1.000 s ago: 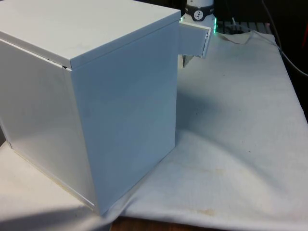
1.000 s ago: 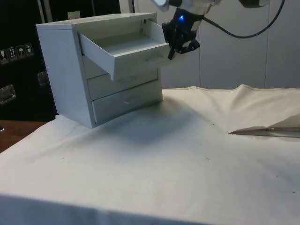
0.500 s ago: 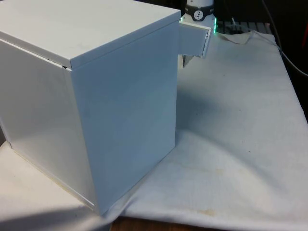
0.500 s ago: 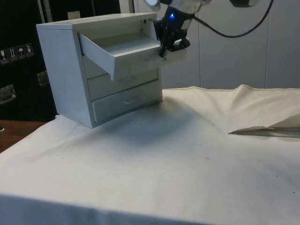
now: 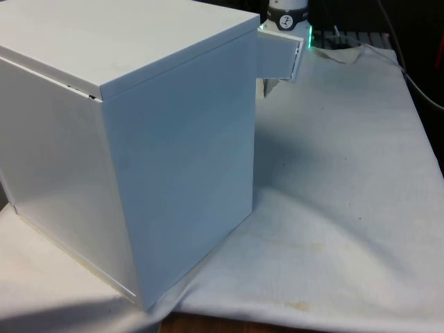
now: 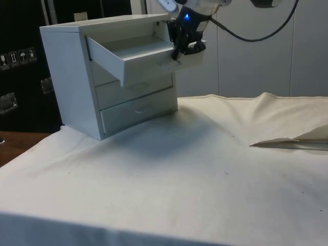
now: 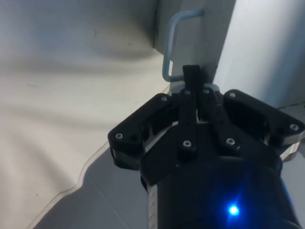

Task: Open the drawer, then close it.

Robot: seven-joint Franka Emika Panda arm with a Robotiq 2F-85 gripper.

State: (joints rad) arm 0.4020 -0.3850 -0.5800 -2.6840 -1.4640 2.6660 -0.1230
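Top drawer (image 6: 136, 56) of the white chest (image 6: 72, 77) is pulled well out, so the opening looks done and the closing is left. My gripper (image 6: 180, 49) sits at the drawer's front by its handle (image 7: 172, 45), jaws pressed together.

A white cloth (image 5: 347, 208) covers the counter, creased into a raised fold (image 6: 266, 97) at its far edge in the side view, with faint brownish stains (image 5: 305, 246) near the front view's lower edge. Dark cabinets (image 6: 20, 61) stand behind on the left of the side view, pale wall panels (image 6: 256, 56) on the right. A black cable (image 6: 266, 31) arcs in front of those panels.
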